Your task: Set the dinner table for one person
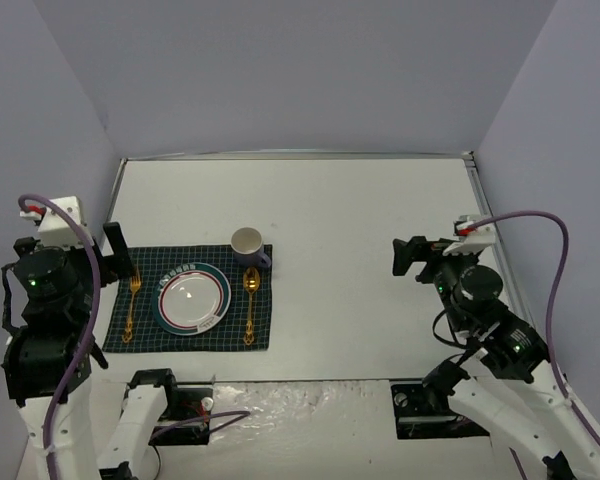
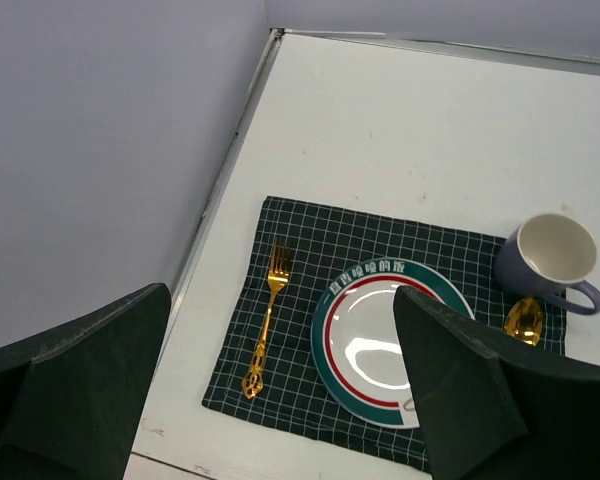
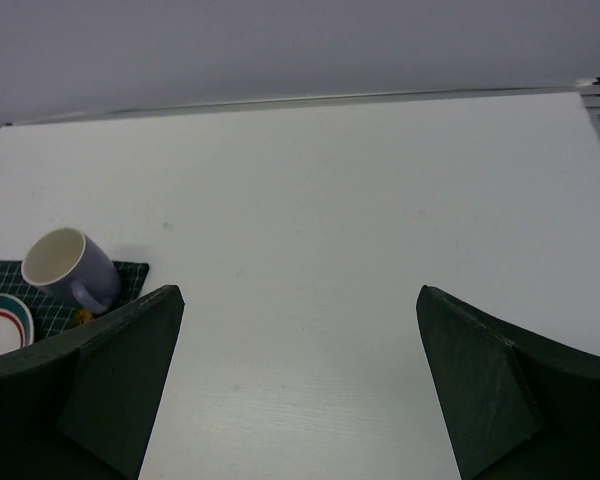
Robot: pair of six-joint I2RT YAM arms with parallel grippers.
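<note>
The white dinner table [image 1: 360,230] carries a dark green checked cloth [image 1: 265,335] at the left. On the cloth lie a white plate with green and red rings [image 1: 193,299], a gold fork [image 1: 132,305] left of it and a gold spoon [image 1: 250,300] right of it. A lavender mug [image 1: 248,246] stands upright at the cloth's far right corner. My left gripper [image 1: 121,254] is open and empty above the cloth's far left corner. In the left wrist view my left gripper [image 2: 280,292] frames the fork [image 2: 263,333] and plate [image 2: 365,345]. My right gripper [image 1: 408,258] is open and empty over bare table at the right.
Grey walls stand close on three sides of the table; a thin metal rim [image 1: 290,155] runs along its far edge. The right wrist view shows my right gripper [image 3: 300,291], the mug [image 3: 68,268] at the far left and bare table [image 3: 380,200]. The arm bases sit at the near edge.
</note>
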